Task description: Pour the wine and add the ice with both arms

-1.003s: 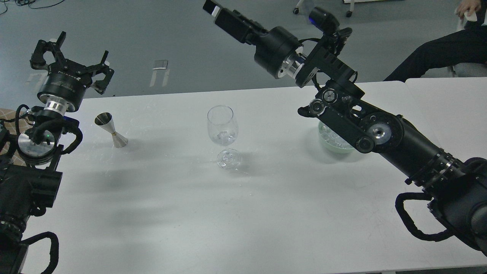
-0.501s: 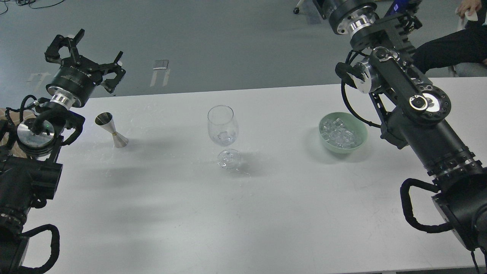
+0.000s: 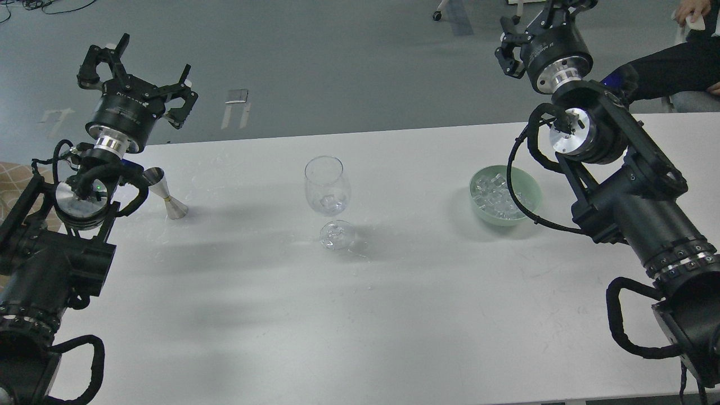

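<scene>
White rectangular table (image 3: 225,315): bears all three vessels, set in a row across its far half.

Clear stemmed wine glass (image 3: 325,188): upright at centre, round foot nearest the viewer. Bowl holds one clear ice cube (image 3: 326,199) low down; whether any colourless wine lies under it cannot be told.

Pale green round bowl (image 3: 529,188): right of the glass and well apart from it. Holds a heap of small clear glassy ice cubes (image 3: 495,194), filling it only partway. A black cable loop of the right arm (image 3: 635,208) crosses in front of its right side.

Silver double-cone metal jigger (image 3: 167,197): upright at the far left of the table, well apart from the glass; its upper cup partly hidden behind the left arm (image 3: 56,253). Contents not visible.

Left gripper (image 3: 138,76): raised beyond the table's far left edge, fingers spread wide, holding nothing.

Right gripper (image 3: 534,25): raised beyond the far right edge, above and behind the bowl, cut off by the top of the view; fingers spread wide.
</scene>
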Robot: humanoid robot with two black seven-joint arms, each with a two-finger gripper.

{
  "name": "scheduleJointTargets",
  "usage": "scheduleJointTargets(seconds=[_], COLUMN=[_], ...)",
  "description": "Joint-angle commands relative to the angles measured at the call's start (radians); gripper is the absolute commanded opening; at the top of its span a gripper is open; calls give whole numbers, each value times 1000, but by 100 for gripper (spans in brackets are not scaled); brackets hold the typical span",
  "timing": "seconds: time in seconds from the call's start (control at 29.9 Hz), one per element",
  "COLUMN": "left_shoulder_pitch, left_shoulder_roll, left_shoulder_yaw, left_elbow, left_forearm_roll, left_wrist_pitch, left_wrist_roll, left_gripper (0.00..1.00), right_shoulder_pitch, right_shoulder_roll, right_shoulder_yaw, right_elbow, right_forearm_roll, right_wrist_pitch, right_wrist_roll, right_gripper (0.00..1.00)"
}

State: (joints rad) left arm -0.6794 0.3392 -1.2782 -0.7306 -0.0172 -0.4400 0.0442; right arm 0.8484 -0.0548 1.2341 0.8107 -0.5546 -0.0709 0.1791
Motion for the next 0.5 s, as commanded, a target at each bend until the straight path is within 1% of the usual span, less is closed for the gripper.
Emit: scheduleJointTargets(seconds=[0.0, 0.1, 0.2, 0.3, 0.47], left_shoulder_pitch=[1, -6, -11, -26, -28], left_shoulder_roll=[1, 0, 1, -8, -42], left_shoulder_yaw=[14, 16, 16, 16, 16], left_elbow=[0, 2, 3, 14, 14], left_forearm_roll=[3, 3, 13, 77, 112], left_wrist_pitch=[4, 27, 27, 30, 52], left_wrist_roll=[-4, -4, -1, -4, -6], left_gripper=[98, 98, 98, 98, 98], right_shoulder_pitch=[-6, -11, -9, 7, 50], right_shoulder_roll=[3, 15, 39, 55, 55], right_shoulder_yaw=[28, 70, 68, 53, 54], right_elbow=[-7, -8, -13, -56, -79], right_forearm_roll=[1, 1, -1, -1, 1], right_wrist_pitch=[-3, -3, 0, 16, 17], right_wrist_roll=[0, 0, 3, 42, 46], right_gripper=[100, 100, 100, 100, 100])
